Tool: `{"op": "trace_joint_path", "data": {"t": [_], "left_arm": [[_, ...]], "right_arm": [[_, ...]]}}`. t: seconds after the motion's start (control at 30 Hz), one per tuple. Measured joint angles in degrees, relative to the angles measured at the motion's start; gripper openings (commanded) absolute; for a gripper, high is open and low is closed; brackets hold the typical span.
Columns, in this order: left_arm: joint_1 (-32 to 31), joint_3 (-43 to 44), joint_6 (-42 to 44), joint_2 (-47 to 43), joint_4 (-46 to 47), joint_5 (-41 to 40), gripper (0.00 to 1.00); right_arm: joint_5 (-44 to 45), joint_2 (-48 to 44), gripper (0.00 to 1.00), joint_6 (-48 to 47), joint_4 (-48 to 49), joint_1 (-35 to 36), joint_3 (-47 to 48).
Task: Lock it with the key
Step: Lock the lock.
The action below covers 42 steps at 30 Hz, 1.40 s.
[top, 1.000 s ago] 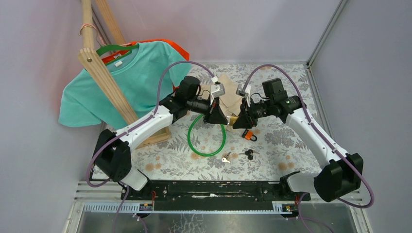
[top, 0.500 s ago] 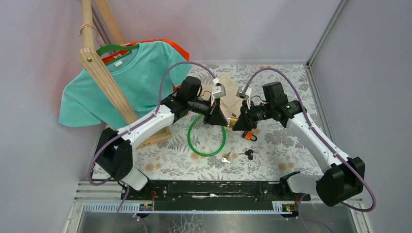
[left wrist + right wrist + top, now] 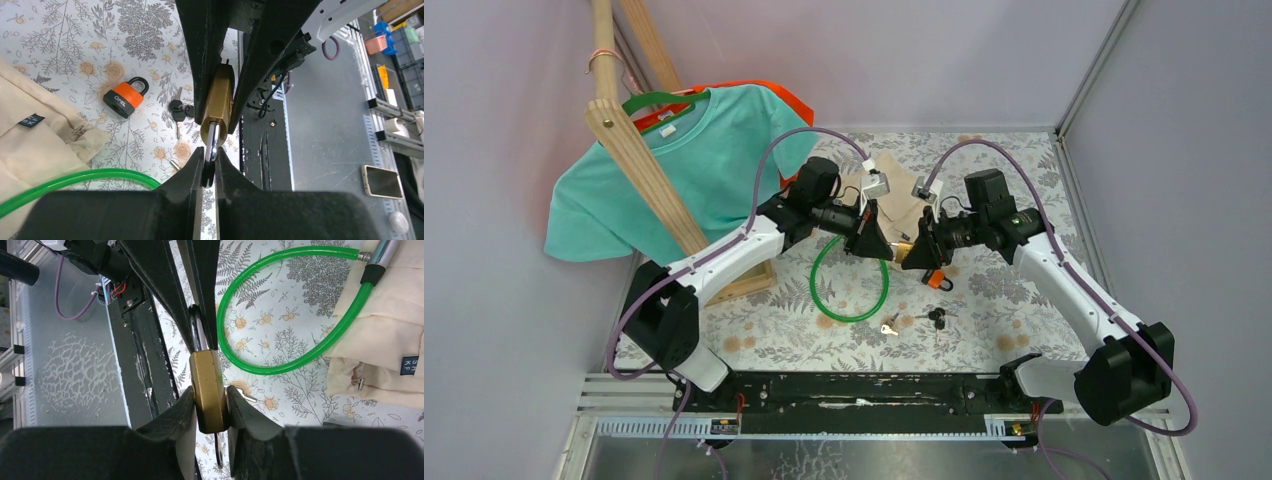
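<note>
A brass padlock (image 3: 902, 246) hangs in the air between my two grippers at mid table. My right gripper (image 3: 209, 391) is shut on the padlock's body (image 3: 206, 370). My left gripper (image 3: 210, 156) is shut on the padlock's silver shackle. In the top view the left gripper (image 3: 884, 243) and right gripper (image 3: 910, 250) meet tip to tip. In the right wrist view the silver metal (image 3: 198, 335) sits between the left fingers. A thin dark piece under the padlock body is unclear.
A small orange padlock (image 3: 936, 279) lies just below the right gripper. A green cable loop (image 3: 849, 285) lies under the left gripper. A silver key (image 3: 889, 326) and black keys (image 3: 936, 317) lie nearer. A beige bag (image 3: 894, 195) lies behind. A teal shirt (image 3: 674, 170) hangs on a wooden rack (image 3: 639, 160).
My right gripper has barely moved. In the last half second almost nothing has moved.
</note>
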Motion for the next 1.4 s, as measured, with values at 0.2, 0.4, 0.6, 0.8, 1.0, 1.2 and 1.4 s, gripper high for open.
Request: {"op": "trace_joint_path", "data": {"t": [0.2, 0.4, 0.6, 0.8, 1.0, 1.2, 1.4], "left_arm": [[0.0, -2.1, -5.3, 0.0, 4.5, 0.2, 0.00], [0.0, -3.1, -7.0, 0.0, 6.7, 0.7, 0.00], [0.0, -3.0, -5.7, 0.0, 6.3, 0.9, 0.00], [-1.1, -0.2, -1.1, 1.1, 1.2, 0.8, 0.00], [-2.1, 1.3, 2.5, 1.7, -2.9, 0.1, 0.00], [-2.8, 1.4, 4.4, 1.7, -3.6, -0.7, 0.00], [-3.2, 1.4, 4.7, 1.7, -0.7, -0.1, 0.00]], "right_arm": [[0.2, 0.0, 0.00, 1.8, 0.5, -0.1, -0.4], [0.1, 0.0, 0.00, 2.7, 0.6, -0.1, -0.6], [0.1, 0.0, 0.00, 2.9, 0.7, -0.1, -0.7], [-0.3, 0.2, 0.00, 2.8, 0.3, -0.1, -1.0], [-0.4, 0.2, 0.00, 2.0, -0.7, -0.1, -1.6], [-0.7, -0.5, 0.15, 0.8, -1.1, -0.7, -2.5], [-2.8, -1.7, 0.66, 0.4, 2.6, -2.9, -3.2]]}}
